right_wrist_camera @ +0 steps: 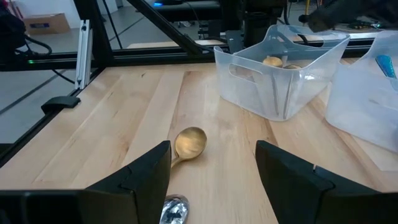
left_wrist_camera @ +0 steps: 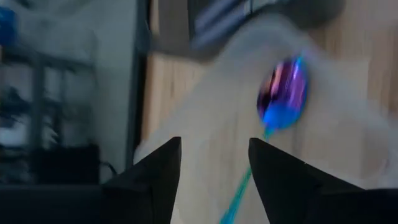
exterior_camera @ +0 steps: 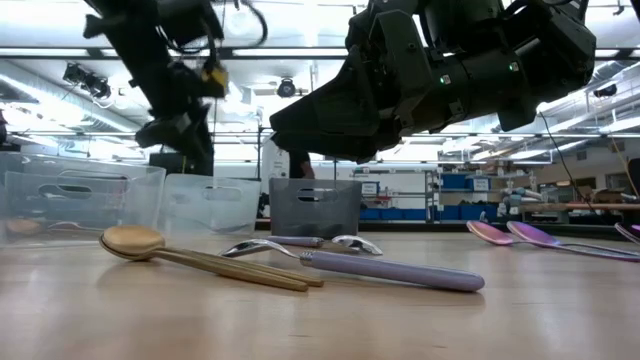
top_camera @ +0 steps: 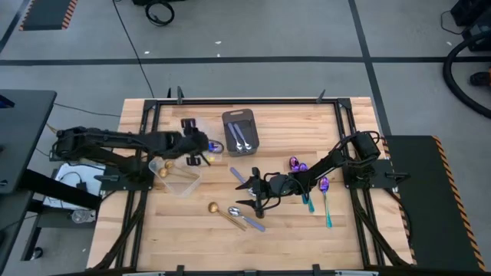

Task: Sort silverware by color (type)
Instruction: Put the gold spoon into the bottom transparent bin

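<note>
- The left gripper [top_camera: 205, 147] sits in the upper left-centre of the high view, over a clear tub [top_camera: 209, 151] just left of the dark grey tray [top_camera: 241, 132]. Its wrist view shows the fingers [left_wrist_camera: 155, 174] parted with nothing between them, and a purple-bowled spoon [left_wrist_camera: 283, 94] with a teal handle lying past them in the tub.
- Below and left of it, a second clear tub [top_camera: 178, 176] holds gold spoons [top_camera: 163, 170].
- In the lower centre of the frame a gold spoon [top_camera: 215, 208], a silver spoon [top_camera: 238, 212] and a lavender-handled piece [top_camera: 253, 224] lie close together on the bare table [top_camera: 176, 238].
- The tray in the upper centre holds silver spoons [top_camera: 239, 136].
- The right gripper [top_camera: 255, 193] hovers at mid-frame, just above that loose group; its fingers [right_wrist_camera: 146, 171] are spread and empty in its wrist view, with the gold spoon ahead.
- Right of centre, more purple-bowled, teal-handled spoons [top_camera: 324, 192] lie beside the right arm [top_camera: 337, 157].
</note>
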